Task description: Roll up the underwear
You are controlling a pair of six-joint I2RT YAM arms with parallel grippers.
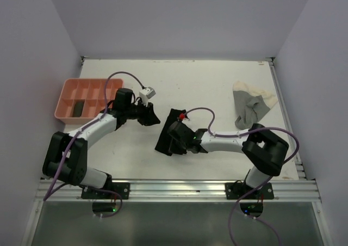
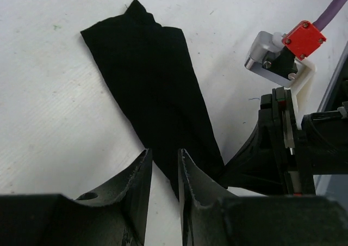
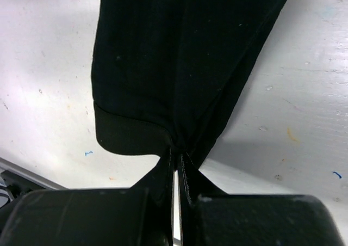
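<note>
Where the right arm reaches in from five o'clock toward the middle of the table (image 1: pixel 206 82), I see the right claw (image 3: pixel 176 160) pinched tight on the near hem of the black underwear (image 3: pixel 185 55). Its fingers are pressed together with the cloth bunched into a small pleat between them. From that pinch the garment runs away toward twelve o'clock as a long, narrow, mostly flat strip lying on the white surface near the table's centre.

Just past it, at about ten o'clock from the cloth, the left claw (image 2: pixel 163 172) hangs low over the table. Its fingers are parted by only a slim gap and I can see nothing gripped between them. The strip lies just beyond the tips, slanting off toward eleven o'clock.

Farther out at ten o'clock sits the pink tray (image 1: pixel 68 85), with a dark roll (image 1: pixel 79 107) in one of its near compartments. It is too small for me to make out more. At two o'clock, well apart from both arms, the cream-grey underwear (image 1: pixel 251 105) lies crumpled.
</note>
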